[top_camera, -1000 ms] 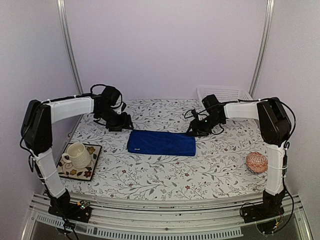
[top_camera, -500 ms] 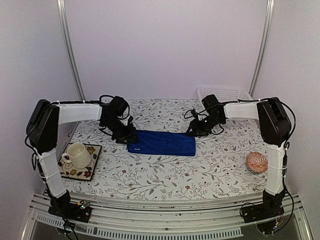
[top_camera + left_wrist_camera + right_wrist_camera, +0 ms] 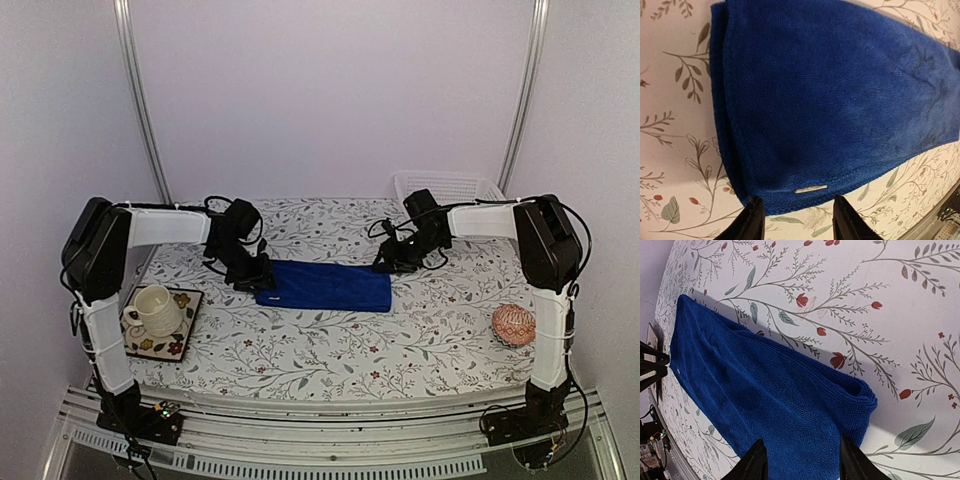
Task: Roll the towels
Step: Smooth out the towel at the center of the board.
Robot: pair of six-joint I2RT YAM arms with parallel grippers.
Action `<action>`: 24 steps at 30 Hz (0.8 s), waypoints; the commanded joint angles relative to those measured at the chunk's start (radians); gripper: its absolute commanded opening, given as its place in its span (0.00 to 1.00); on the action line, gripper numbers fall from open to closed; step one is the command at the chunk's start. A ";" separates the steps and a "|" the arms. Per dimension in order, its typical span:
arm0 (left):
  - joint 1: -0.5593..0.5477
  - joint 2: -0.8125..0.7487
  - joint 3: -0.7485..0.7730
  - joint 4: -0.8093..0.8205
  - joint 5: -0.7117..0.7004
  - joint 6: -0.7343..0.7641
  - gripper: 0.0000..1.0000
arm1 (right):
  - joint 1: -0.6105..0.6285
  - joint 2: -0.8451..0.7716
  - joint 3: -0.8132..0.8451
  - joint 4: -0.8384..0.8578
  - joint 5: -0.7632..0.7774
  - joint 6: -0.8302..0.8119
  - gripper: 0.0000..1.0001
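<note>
A royal-blue towel lies folded flat as a long band across the middle of the flowered table. My left gripper is low at its left end. In the left wrist view the towel fills the frame, its hemmed edge with a small white tag just ahead of my open left gripper, which holds nothing. My right gripper is at the towel's right end. In the right wrist view the right gripper stands open astride the folded end of the towel.
A white cup sits on a flowered tile at the left front. A pink-red patterned ball lies at the right front. A white basket stands at the back right, against the wall.
My left arm has swung right and down to the towel's left end, and its jaws have narrowed. The right arm and the towel have not moved.
</note>
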 commanded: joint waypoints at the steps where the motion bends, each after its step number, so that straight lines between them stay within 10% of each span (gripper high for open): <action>1: -0.003 0.052 0.009 0.021 -0.025 0.007 0.47 | -0.003 0.027 -0.007 0.017 -0.013 -0.007 0.49; 19: -0.003 0.077 0.025 0.027 -0.068 0.004 0.33 | -0.004 0.049 0.001 0.015 -0.009 -0.008 0.49; 24: -0.003 0.078 0.032 0.026 -0.068 0.004 0.15 | -0.003 0.054 0.000 0.015 -0.003 -0.009 0.49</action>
